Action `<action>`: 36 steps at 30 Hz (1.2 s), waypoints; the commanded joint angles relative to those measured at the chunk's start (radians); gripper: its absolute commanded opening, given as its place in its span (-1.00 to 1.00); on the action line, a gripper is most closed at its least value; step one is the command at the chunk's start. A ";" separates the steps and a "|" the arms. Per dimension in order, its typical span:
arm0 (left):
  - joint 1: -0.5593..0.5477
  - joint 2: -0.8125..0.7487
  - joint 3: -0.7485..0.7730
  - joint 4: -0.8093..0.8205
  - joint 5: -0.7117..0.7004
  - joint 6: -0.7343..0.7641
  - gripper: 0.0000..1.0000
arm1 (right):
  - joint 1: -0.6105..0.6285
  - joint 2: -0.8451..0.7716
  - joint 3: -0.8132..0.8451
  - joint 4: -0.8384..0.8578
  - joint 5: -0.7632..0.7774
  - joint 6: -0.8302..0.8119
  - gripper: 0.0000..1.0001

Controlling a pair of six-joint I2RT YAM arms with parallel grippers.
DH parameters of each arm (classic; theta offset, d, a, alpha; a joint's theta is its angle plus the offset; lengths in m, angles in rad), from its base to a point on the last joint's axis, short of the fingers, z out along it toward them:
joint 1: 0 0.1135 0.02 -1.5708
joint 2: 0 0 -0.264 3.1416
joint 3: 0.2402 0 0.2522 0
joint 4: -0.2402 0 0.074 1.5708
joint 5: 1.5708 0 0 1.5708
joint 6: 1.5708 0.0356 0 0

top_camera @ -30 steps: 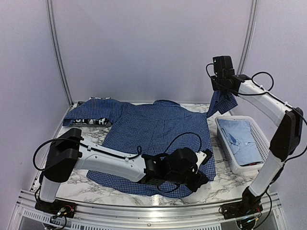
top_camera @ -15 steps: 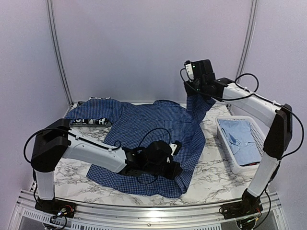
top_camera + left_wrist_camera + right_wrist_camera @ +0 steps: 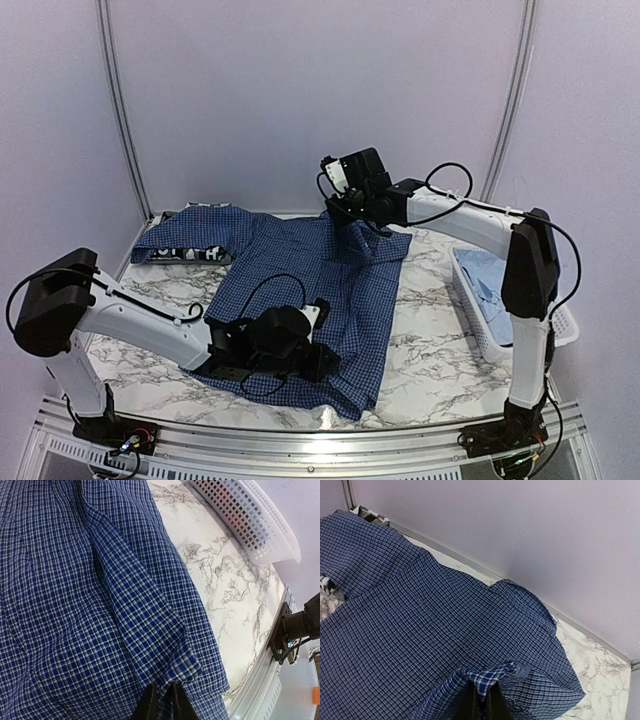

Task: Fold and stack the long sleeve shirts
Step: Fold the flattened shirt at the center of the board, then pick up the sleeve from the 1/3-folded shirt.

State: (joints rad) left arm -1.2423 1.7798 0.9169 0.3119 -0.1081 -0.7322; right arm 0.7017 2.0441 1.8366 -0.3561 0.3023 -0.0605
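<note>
Dark blue checked shirt [image 3: 300,265] lies on the marble counter [image 3: 440,340], its right side folded inward. Left end effector [image 3: 162,697] pinches the near hem, low over the counter; right end effector [image 3: 481,692], raised at the far side, is pressed together on a fold near the collar. Cloth looks light, soft and limp, likely to sag between grips, so hems and seams seem the best holds. Pale blue shirt [image 3: 492,285] sits in a white basket [image 3: 470,325] at right
</note>
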 commanded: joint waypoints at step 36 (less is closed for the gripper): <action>0.419 0.324 0.445 -0.072 0.252 -0.214 0.23 | -0.119 -0.035 -0.357 0.076 -0.270 0.189 0.01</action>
State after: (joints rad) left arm -0.8276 2.0365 1.2995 0.1623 0.1600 -0.8539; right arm 0.5739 1.9705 1.4227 -0.3168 0.0498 0.1291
